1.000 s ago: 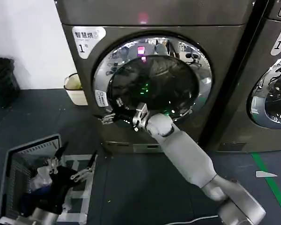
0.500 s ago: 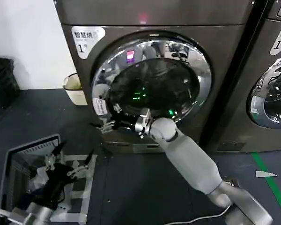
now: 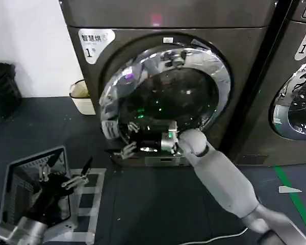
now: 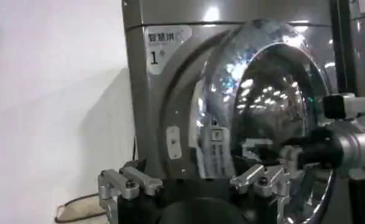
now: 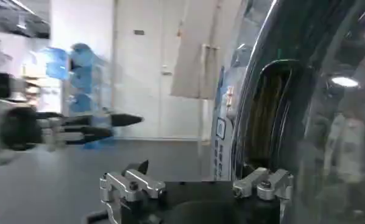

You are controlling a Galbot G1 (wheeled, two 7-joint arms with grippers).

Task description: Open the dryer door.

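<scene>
With the left gripper [image 3: 66, 178] spread wide and idle low beside the dryer door [image 3: 163, 97], the right gripper [image 3: 128, 149], fingers parted, hooks the ajar door's lower edge and could slip off.

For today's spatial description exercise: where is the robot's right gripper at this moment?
In the head view, the right gripper sits at the lower left edge of the dryer door, which stands ajar, low on the bronze-grey machine's front.
</scene>
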